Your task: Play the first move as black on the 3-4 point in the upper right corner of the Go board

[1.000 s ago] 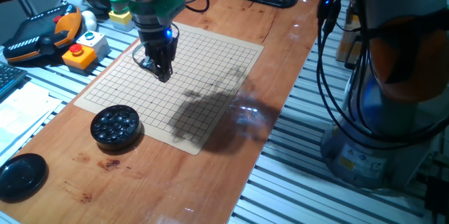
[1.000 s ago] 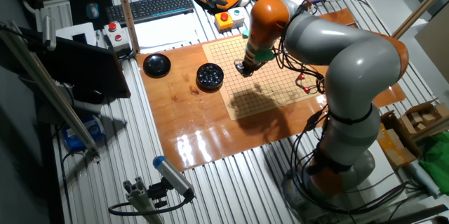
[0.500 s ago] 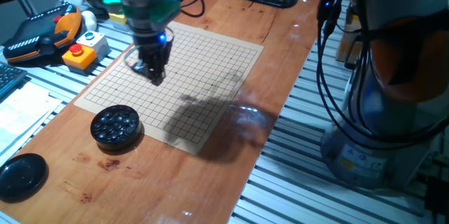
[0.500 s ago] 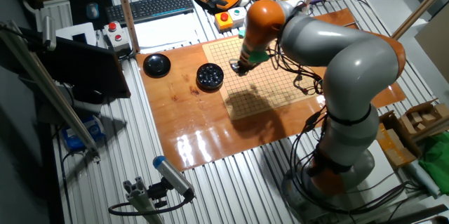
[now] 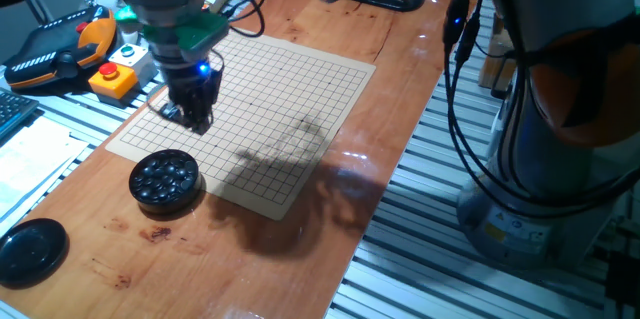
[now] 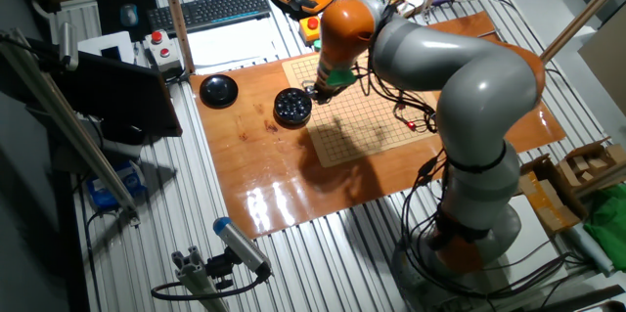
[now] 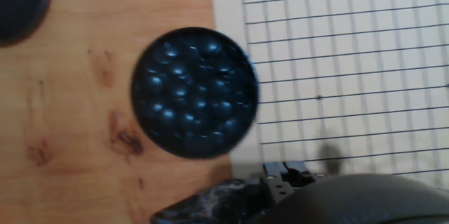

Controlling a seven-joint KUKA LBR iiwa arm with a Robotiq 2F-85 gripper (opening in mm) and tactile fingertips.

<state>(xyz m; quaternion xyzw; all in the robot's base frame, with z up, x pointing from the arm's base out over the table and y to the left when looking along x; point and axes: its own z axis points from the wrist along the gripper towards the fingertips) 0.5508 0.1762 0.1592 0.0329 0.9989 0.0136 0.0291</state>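
Gripper (image 5: 196,119) hovers over board (image 5: 300,99) edge near bowl (image 5: 165,178); fingers closed. Black stones (image 7: 193,90) heaped in bowl, none on grid. Best: centre over bowl, descend straight, pinch single top stone.

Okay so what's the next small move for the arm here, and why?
Probably slide a little farther off the board until the gripper is over the bowl of black stones, then lower. The gripper hangs at the board's edge beside the bowl, and no stone lies on the grid.
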